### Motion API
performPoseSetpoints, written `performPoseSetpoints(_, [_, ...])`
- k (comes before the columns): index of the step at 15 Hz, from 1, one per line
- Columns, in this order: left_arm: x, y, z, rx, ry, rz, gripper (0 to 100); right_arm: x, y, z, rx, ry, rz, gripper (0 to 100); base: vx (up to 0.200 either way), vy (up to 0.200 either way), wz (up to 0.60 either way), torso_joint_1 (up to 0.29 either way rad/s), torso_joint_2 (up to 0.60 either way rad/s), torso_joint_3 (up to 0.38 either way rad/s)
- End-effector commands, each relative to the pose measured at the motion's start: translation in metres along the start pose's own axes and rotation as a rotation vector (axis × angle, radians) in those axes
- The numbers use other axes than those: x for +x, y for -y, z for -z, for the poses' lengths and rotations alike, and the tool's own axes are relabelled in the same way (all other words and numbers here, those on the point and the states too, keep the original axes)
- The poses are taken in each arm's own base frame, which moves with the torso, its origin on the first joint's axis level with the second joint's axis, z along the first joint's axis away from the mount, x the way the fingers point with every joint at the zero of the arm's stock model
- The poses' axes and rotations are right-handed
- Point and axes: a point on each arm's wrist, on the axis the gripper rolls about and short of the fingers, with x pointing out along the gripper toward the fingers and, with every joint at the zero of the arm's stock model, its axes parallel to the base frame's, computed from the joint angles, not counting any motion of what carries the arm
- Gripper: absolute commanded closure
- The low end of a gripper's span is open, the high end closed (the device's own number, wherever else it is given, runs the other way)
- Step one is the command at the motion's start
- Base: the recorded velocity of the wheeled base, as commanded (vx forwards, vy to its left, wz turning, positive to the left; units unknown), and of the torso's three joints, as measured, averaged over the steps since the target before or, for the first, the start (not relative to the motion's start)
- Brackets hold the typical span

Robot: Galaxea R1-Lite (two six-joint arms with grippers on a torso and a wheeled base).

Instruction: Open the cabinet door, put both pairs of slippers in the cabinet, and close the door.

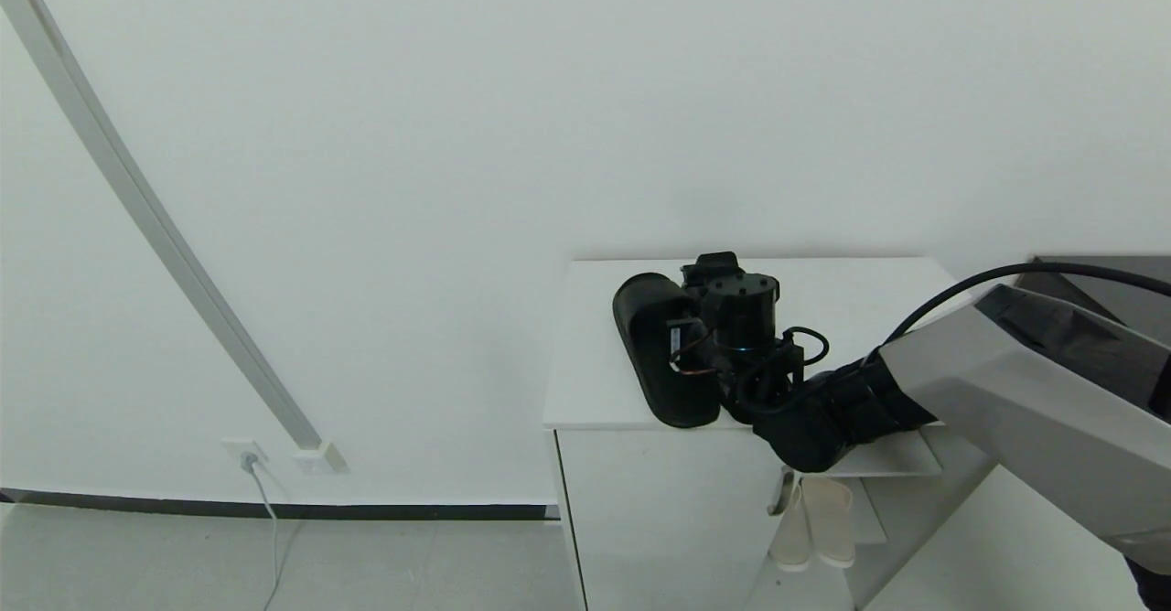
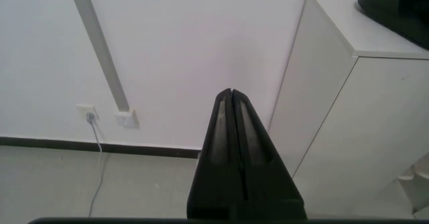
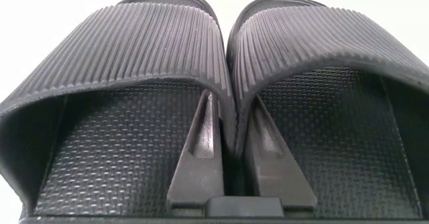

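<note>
The jaws clamp together the adjoining inner sides of two black ribbed slippers [image 3: 134,49], one jaw inside each.

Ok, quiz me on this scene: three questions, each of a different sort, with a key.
1. True or false: the left gripper is shut and holds nothing.
2. The pair of black ribbed rubber slippers sits: A on the floor; B on top of the white cabinet; C inside the cabinet.
3. Fill in: the right gripper has one finger inside each ___ slipper, closed on their touching straps.
Key: 1 true; 2 B; 3 black.
</note>
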Motion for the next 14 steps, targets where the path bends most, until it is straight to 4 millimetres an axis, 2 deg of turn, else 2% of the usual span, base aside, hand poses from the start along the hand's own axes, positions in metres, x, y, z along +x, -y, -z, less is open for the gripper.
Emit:
performPoseSetpoints(1, [0.0,0.0,0.0,0.0,-0.001,0.0,100,-0.001,0.0,-0.002,0.002,0.005,-0.001,100,0.0,0.0,0.0,0.0,0.0,0.0])
performPoseSetpoints(3, [0.0,0.0,0.0,0.0,-0.001,0.0,100,-0.015,0.002,-0.011,0.003,0.009,-0.012,100,0.0,0.0,0.0,0.0,0.0,0.0])
performPoseSetpoints(5, [0.0,0.0,0.0,0.0,-0.001,0.0,100,-0.05,0.004,-0.03,-0.007,0.01,-0.098,100,0.0,0.0,0.0,0.0,0.0,0.0])
performPoseSetpoints(6, [0.0,0.0,0.0,0.0,-0.001,0.0,100,-0.06,0.006,-0.035,-0.007,0.008,-0.124,100,0.0,0.0,0.0,0.0,0.0,0.0])
performPoseSetpoints(7, [0.0,0.0,0.0,0.0,-0.001,0.0,100,-0.09,0.014,-0.048,-0.01,0.007,-0.193,100,0.0,0.0,0.0,0.0,0.0,0.0])
performPoseSetpoints(8, [0.0,0.0,0.0,0.0,-0.001,0.0,100,-0.11,0.022,-0.054,-0.013,0.0,-0.236,100,0.0,0.0,0.0,0.0,0.0,0.0])
performPoseSetpoints(9, [0.0,0.0,0.0,0.0,-0.001,0.0,100,-0.12,0.025,-0.056,-0.015,-0.005,-0.257,100,0.0,0.0,0.0,0.0,0.0,0.0])
performPoseSetpoints(10, [0.0,0.0,0.0,0.001,-0.001,0.0,100,-0.146,0.035,-0.058,-0.026,-0.035,-0.319,100,0.0,0.0,0.0,0.0,0.0,0.0])
performPoseSetpoints(11, [0.0,0.0,0.0,0.001,-0.001,0.0,100,-0.156,0.039,-0.058,-0.027,-0.046,-0.347,100,0.0,0.0,0.0,0.0,0.0,0.0])
performPoseSetpoints(12, [0.0,0.0,0.0,0.0,-0.001,0.0,100,-0.178,0.046,-0.055,-0.032,-0.061,-0.401,100,0.0,0.0,0.0,0.0,0.0,0.0])
performPoseSetpoints(13, [0.0,0.0,0.0,0.0,-0.001,0.0,100,-0.184,0.047,-0.054,-0.035,-0.066,-0.408,100,0.0,0.0,0.0,0.0,0.0,0.0])
performPoseSetpoints(14, [0.0,0.0,0.0,0.0,-0.001,0.0,100,-0.201,0.05,-0.048,-0.045,-0.082,-0.436,100,0.0,0.0,0.0,0.0,0.0,0.0])
